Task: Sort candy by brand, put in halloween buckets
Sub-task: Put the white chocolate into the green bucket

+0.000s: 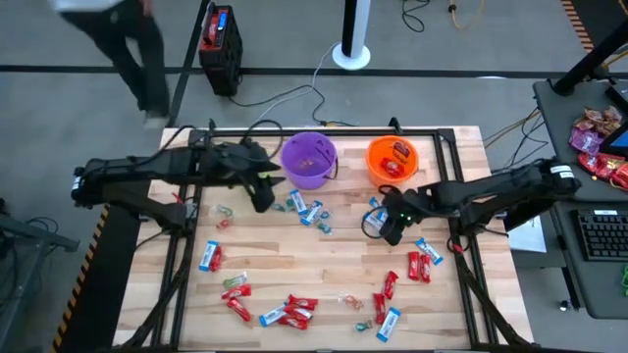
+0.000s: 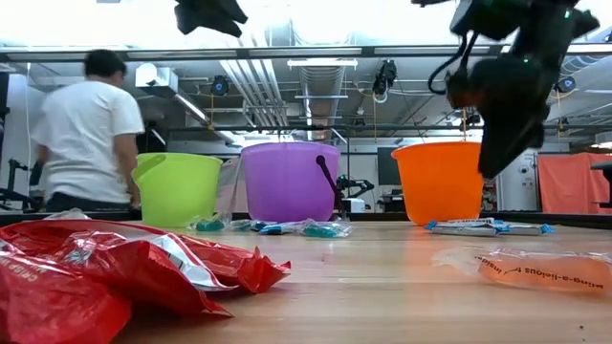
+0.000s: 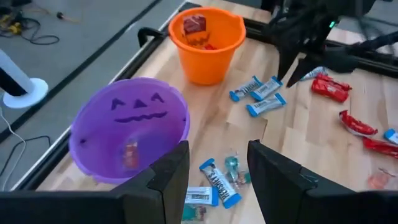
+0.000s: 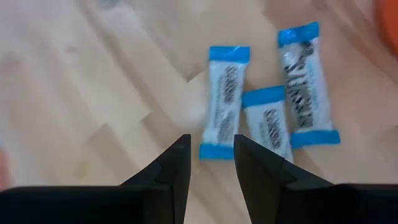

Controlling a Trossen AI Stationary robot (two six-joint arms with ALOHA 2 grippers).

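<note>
I see lots of small wrapped candies spread over the wooden counter (image 1: 334, 260). Red-wrapped candies (image 1: 294, 311) lie mostly along the near side, and blue-and-white wrapped candies (image 1: 309, 211) lie in little bunches closer to the buckets. A few tiny clear greenish ones sit among them.

The round purple plastic bucket (image 1: 309, 160) with a pumpkin face has 1 small candy in it. The round orange plastic bucket (image 1: 392, 159) beside it has red candy inside. A lime green plastic bucket (image 2: 177, 187) shows in the low view, next to the purple one.

My right end effector (image 4: 210, 163) hangs just over a bunch of 3 blue-and-white bars (image 4: 267, 118) near the orange bucket. Its fingers are only a little open with nothing between them, and 1 bar sits right ahead of the gap.

My left end effector (image 3: 217, 171) is just beside the purple bucket, above more blue-and-white bars (image 3: 217, 182). Its fingers are open too, and they hold nothing.

I think I am at the picking-up step for a blue-and-white bar with the right arm. Next I would need to go straight down so 1 bar sits between the fingers, then squeeze. The bars lie close together, so I must take only 1.

A person in a white shirt (image 2: 91, 129) stands behind the counter.
</note>
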